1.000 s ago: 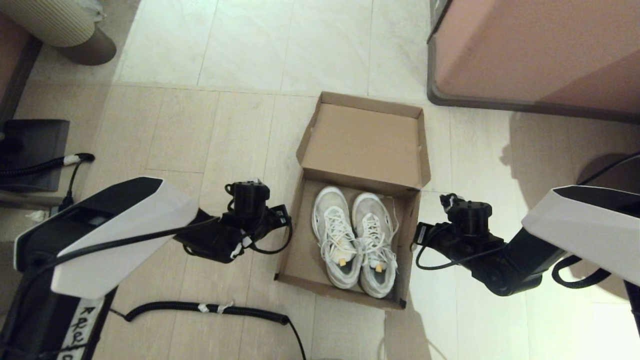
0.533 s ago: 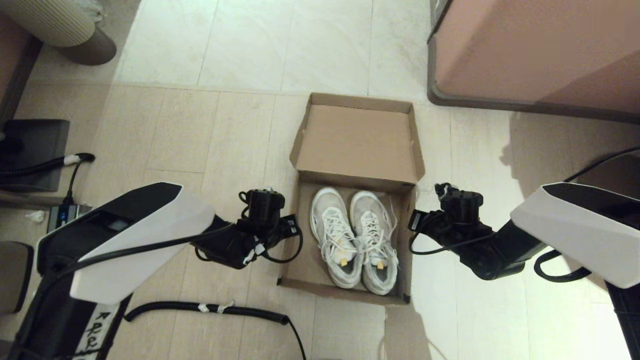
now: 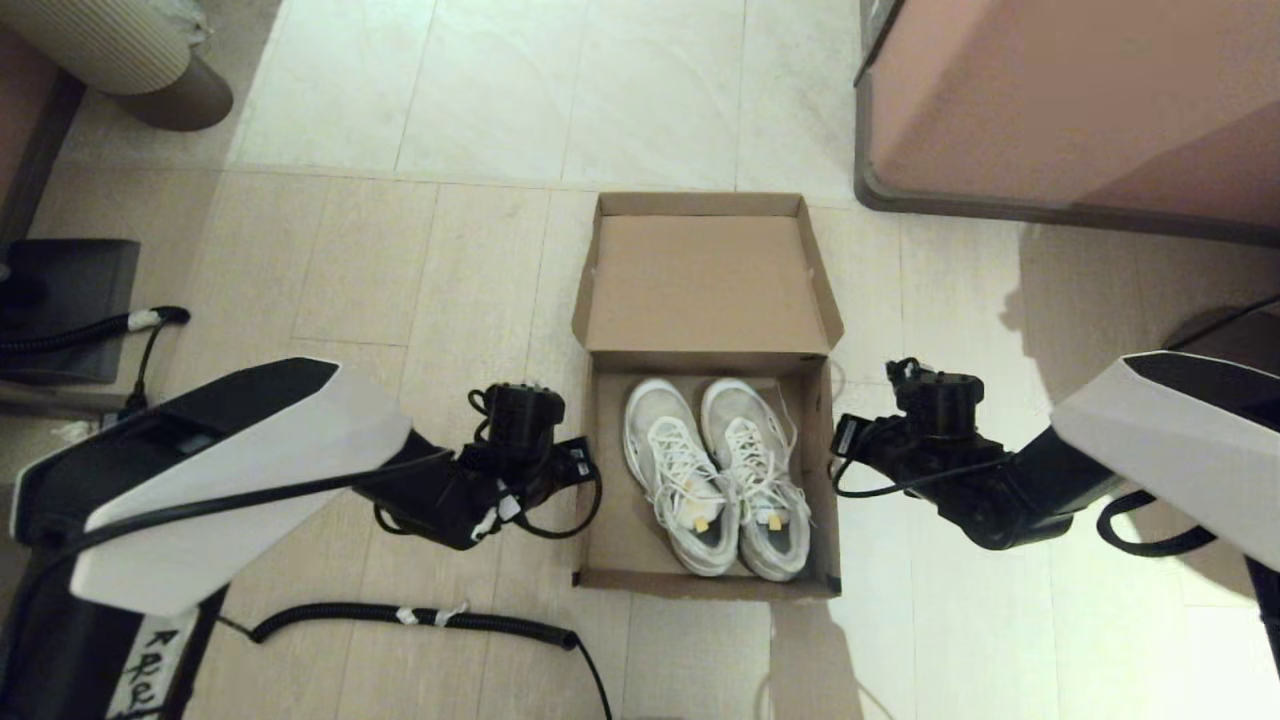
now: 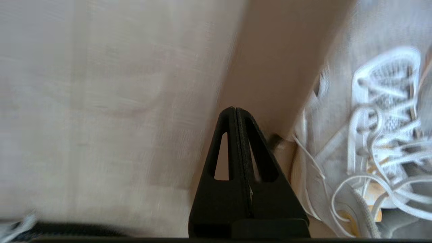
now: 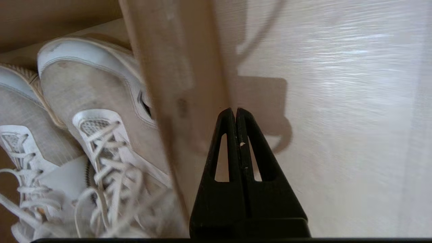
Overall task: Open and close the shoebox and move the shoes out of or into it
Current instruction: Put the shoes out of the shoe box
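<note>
Flanking the open shoebox [image 3: 607, 520] (lid flat on the far side), the left gripper [image 4: 235, 113] and right gripper [image 5: 235, 113] sit pinched empty just outside its side walls; the shoes [image 3: 718, 475] lie inside, toes away, equally near both.

Brown shoebox [image 3: 606, 470] on floor, lid open, 2 white shoes [image 3: 715, 475] inside

I see the shoebox [image 3: 706, 290] in plain brown cardboard, the shoes [image 3: 716, 476] white mesh with white laces and small tan tags. Both pincers are black: the left pincer [image 4: 235, 113] and the right pincer [image 5: 235, 113]. The floor [image 3: 500, 100] is pale beige tile; the cabinet [image 3: 1080, 100] is pinkish with a dark base.
</note>
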